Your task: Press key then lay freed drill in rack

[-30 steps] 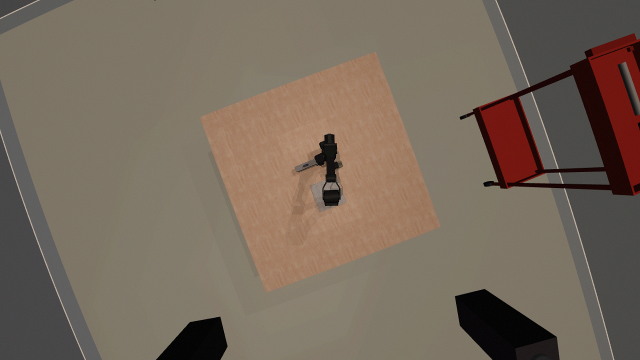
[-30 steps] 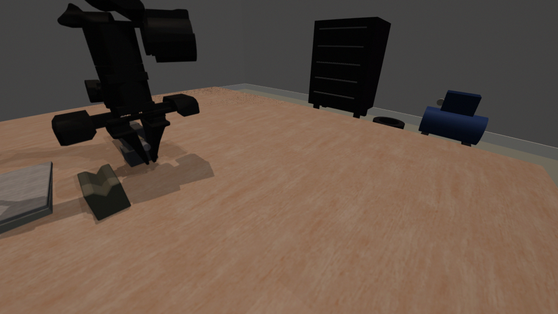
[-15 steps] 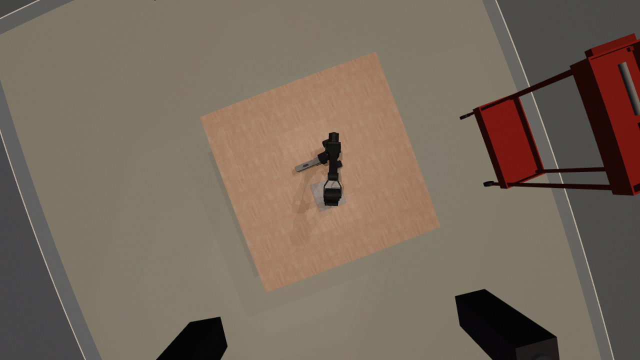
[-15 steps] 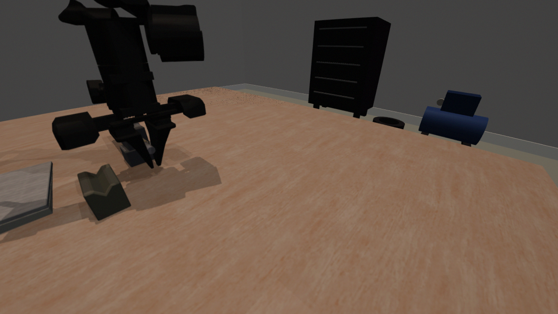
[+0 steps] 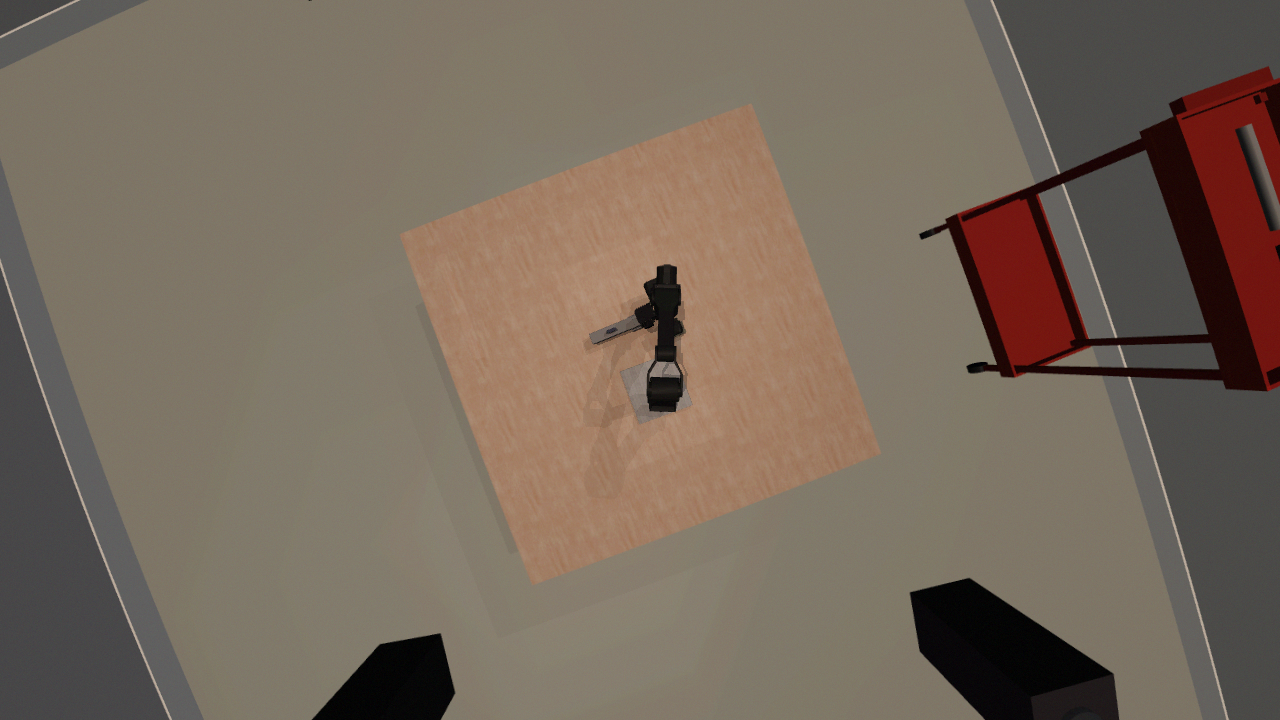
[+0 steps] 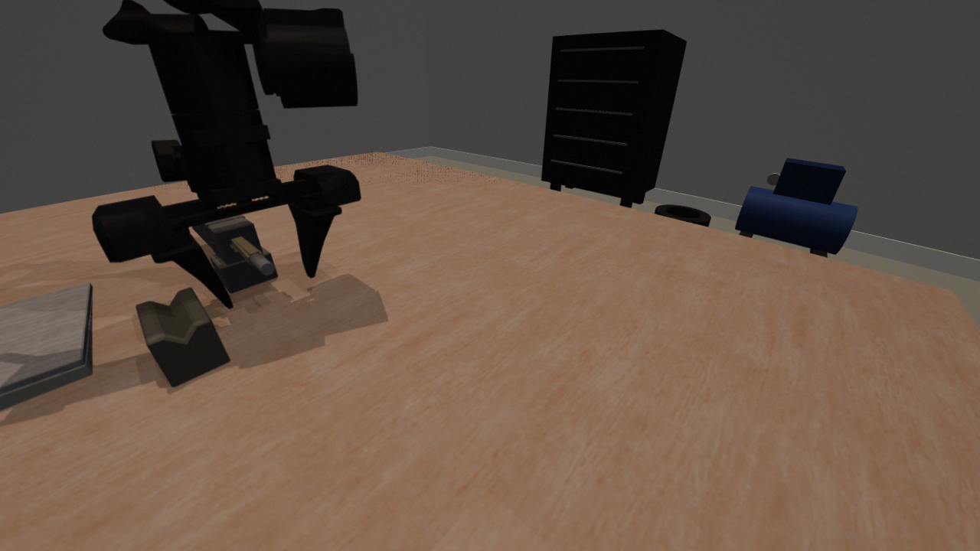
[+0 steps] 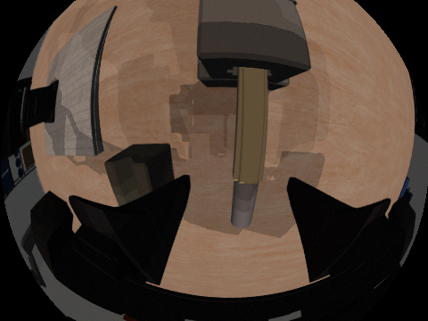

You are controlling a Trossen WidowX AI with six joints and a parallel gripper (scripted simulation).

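Observation:
The drill has a brass body (image 7: 251, 125) (image 6: 244, 247) and a grey round shank (image 7: 242, 202) (image 6: 263, 265). Much of its brass sticks out of the front of the dark housing (image 7: 254, 40) (image 5: 626, 327); its rear end is hidden. A small dark spot (image 5: 611, 331) on the housing's top may be the key, but I cannot tell whether it is down. My gripper (image 7: 241, 182) (image 6: 271, 291) is open, with a finger on either side of the drill and a gap to both. The olive V-notched rack (image 6: 184, 349) (image 7: 138, 171) stands beside the left finger in the wrist view, with nothing in its notch.
The arm's grey base plate (image 5: 633, 385) (image 6: 47, 328) (image 7: 76, 89) lies left of the rack in the wrist view. Everything stands on a wooden table top (image 5: 716, 197) (image 6: 582, 383). A red cart (image 5: 1015, 286), a black cabinet (image 6: 602, 116) and a blue compressor (image 6: 795, 216) stand beyond the table.

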